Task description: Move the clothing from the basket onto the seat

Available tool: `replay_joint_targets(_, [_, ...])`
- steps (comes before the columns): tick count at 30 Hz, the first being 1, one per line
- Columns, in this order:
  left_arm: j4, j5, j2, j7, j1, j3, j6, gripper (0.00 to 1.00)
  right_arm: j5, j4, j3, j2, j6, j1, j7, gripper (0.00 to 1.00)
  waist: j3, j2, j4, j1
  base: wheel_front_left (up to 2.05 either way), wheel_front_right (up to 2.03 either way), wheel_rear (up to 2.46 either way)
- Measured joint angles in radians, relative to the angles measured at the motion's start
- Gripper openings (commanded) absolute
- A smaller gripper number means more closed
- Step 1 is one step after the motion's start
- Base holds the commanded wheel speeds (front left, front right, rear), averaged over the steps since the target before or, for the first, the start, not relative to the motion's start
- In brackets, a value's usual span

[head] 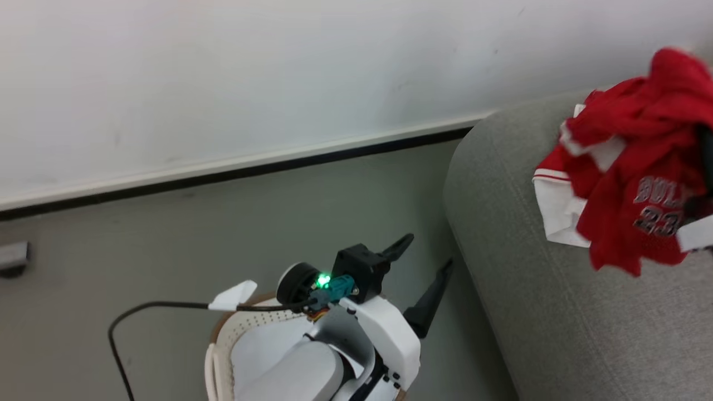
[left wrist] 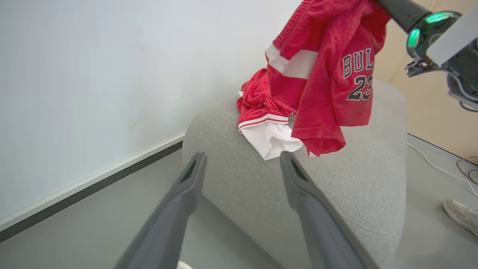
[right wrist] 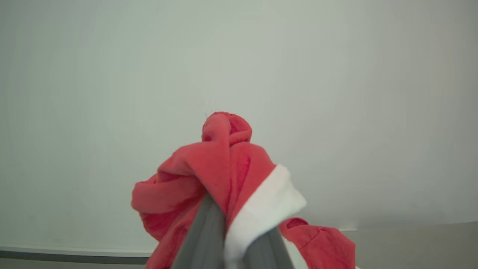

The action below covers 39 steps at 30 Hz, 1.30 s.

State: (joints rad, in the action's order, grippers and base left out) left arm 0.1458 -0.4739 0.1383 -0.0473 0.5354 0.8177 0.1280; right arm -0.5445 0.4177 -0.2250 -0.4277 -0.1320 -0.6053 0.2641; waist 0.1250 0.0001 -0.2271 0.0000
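Note:
The clothing [left wrist: 328, 74] is a red bundle with white bands and a "BULLS 23" print. It hangs from my right gripper [right wrist: 227, 216], which is shut on its top fold [right wrist: 224, 164]. Its lower end hangs free above the grey seat, where another garment with a white hem lies. In the head view the clothing [head: 629, 167] sits over the seat [head: 557, 289] at the far right. My left gripper [head: 428, 253] stands open with nothing between its fingers, low beside the seat's rounded edge and above the basket [head: 223, 334]. Its fingers [left wrist: 194, 175] point toward the seat.
A white wall with a dark skirting strip [head: 234, 172] runs behind the grey floor. A black cable [head: 139, 312] loops near the basket. On the floor past the seat there is a person's pale shoe [left wrist: 461, 215] and a thin white cable [left wrist: 433, 164].

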Motion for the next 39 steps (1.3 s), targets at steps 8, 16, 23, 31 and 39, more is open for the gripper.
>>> replay_joint_targets(8, [-0.022,0.021,0.013,-0.002,0.087,-0.014,-0.016,1.00,0.051,0.081,0.264,-0.120,0.000,-0.224,-0.029,0.00,0.165,0.0000,0.057,0.0001,0.00,0.00,0.00])
replay_joint_targets(16, [-0.059,0.034,0.026,0.002,0.146,-0.032,-0.017,1.00,0.163,0.261,0.494,-0.239,0.000,-0.362,-0.089,0.00,0.311,-0.0001,0.117,0.0002,0.00,0.00,0.00])
replay_joint_targets(23, [-0.069,0.040,0.046,0.006,0.167,-0.049,-0.008,1.00,0.244,0.454,0.655,-0.175,0.000,-0.375,-0.050,0.00,0.444,-0.0001,0.154,0.0003,0.00,0.00,0.00])
replay_joint_targets(31, [-0.051,0.039,0.061,0.020,0.179,-0.066,-0.003,1.00,0.328,0.592,0.779,-0.115,0.000,-0.366,-0.008,0.79,0.496,-0.0001,0.177,0.0003,0.00,0.00,0.00])
replay_joint_targets(39, [-0.012,0.008,0.080,0.076,0.147,-0.115,0.018,1.00,0.438,0.542,0.697,-0.042,0.000,-0.317,-0.002,1.00,0.423,-0.0001,0.158,0.0002,0.00,0.00,0.00])
